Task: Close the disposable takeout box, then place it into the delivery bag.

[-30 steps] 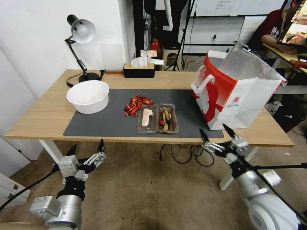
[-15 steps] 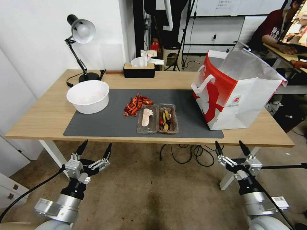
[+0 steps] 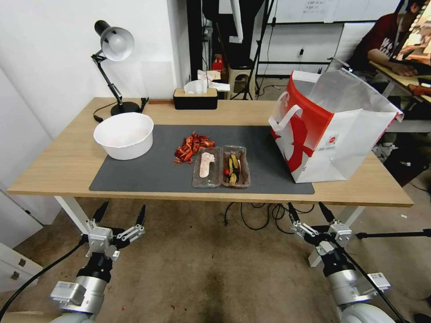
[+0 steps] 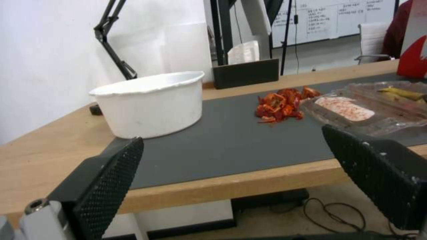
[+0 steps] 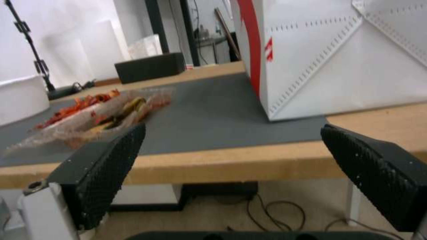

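The disposable takeout box [image 3: 221, 166] lies open on the grey mat [image 3: 148, 170], its two clear halves side by side. The left half carries a pale pinkish label, the right half dark, yellow and red food. It shows at the right edge of the left wrist view as the box [image 4: 365, 106] and in the right wrist view as the box [image 5: 98, 113]. The delivery bag [image 3: 332, 125], white and red with loop handles, stands open at the table's right; its wall [image 5: 338, 56] shows close. My left gripper [image 3: 121, 213] and right gripper [image 3: 309, 211] hang open below the table's front edge, holding nothing.
A big white round bowl [image 3: 123, 134] sits at the mat's left, and loose red food pieces [image 3: 192, 146] lie beside the box. A desk lamp [image 3: 112, 58] and a black tissue box [image 3: 195, 96] stand at the back. Cables [image 3: 265, 215] hang under the table.
Both arms swung about below the table's front edge. The right gripper dropped from table-edge height and now sits slightly left of half a second ago. The left gripper ends about where it began.
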Robot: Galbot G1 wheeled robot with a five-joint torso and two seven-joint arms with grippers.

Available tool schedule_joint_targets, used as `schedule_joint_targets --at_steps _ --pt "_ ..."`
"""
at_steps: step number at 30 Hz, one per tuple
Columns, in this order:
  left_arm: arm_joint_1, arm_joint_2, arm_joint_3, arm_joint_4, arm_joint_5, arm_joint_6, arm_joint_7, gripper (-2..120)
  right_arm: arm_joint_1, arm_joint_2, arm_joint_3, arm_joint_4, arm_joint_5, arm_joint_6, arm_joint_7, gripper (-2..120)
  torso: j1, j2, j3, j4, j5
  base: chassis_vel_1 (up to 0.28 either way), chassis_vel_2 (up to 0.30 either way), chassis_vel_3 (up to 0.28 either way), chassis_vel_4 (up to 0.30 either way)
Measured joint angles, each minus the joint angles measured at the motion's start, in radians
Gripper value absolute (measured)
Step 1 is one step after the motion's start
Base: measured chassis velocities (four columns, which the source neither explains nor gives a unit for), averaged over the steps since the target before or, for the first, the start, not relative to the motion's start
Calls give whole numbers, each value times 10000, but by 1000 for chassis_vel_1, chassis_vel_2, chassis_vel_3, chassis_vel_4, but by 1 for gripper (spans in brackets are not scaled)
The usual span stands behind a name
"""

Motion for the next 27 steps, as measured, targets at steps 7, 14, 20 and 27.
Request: schedule_joint_targets --at_steps 7,14,20,27 --pt "34 -68 107 -92 113 -3 -12 100 -159 -23 -5 48 -54 -71 42 100 0 0 0 -1 1 0 0 0 0" --pt "124 -74 211 -308 -165 57 9 100 -297 -35 -48 169 -63 -93 24 100 0 0 0 0 1 0 0 0 0" --pt "271 17 691 -606 -1431 666 -178 100 -325 -22 -120 219 -157 -94 7 100 0 0 0 0 1 0 0 0 0" --pt "189 678 1849 -1612 -4572 2501 -2000 100 -316 -10 -486 304 -544 -114 -12 100 0 0 0 0 2 0 0 0 0"
